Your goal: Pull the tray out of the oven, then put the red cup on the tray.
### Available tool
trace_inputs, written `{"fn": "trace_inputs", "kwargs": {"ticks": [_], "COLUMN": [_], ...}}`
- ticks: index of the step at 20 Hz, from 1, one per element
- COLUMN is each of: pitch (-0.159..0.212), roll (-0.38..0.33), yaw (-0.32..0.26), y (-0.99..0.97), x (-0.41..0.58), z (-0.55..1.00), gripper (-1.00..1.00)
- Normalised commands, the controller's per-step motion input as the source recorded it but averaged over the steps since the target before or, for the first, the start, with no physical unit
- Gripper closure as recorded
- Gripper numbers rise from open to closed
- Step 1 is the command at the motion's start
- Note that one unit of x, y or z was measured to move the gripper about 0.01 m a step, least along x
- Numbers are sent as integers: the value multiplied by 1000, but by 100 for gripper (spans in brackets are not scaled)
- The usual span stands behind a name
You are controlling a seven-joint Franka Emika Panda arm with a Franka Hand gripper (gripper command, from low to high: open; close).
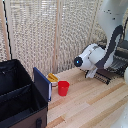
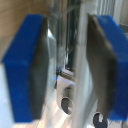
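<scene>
Pale slatted screens back a light wooden table (image 1: 90, 107) in the exterior view, where the arm reaches to the right-middle of the frame with its gripper (image 1: 93, 74) at the tray (image 1: 107, 75) jutting from the oven (image 1: 121, 56), likely to let go of it; the red cup (image 1: 63, 88) waits well apart at lower centre, beside a yellow item (image 1: 53, 78) and a black fabric box (image 1: 20, 95). Up close in the wrist view, the blue-backed pads (image 2: 42, 70) stand parted around blurred metal bars (image 2: 75, 60), not visibly clamping anything.

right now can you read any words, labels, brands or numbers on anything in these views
None can be read in either view.
The red cup is plain, with no print.
The black fabric box shows no label.
The oven is mostly hidden by the arm; no marking shows.
The wrist view is too blurred around the gripper for any text.
</scene>
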Motion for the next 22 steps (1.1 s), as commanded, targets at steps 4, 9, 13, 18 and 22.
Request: {"fn": "trace_inputs", "kwargs": {"ticks": [4,9,13,18,22], "pitch": [58,-11,-47,-15,-5], "roll": [173,145,136,184,198], "yaw": [-138,-204,-253,-309,-299], "y": [152,226,263,77,101], "x": [14,18,0,-1,0], "z": [565,622,566,418,384], "gripper": [-100,-100,-100,-100,-100]}}
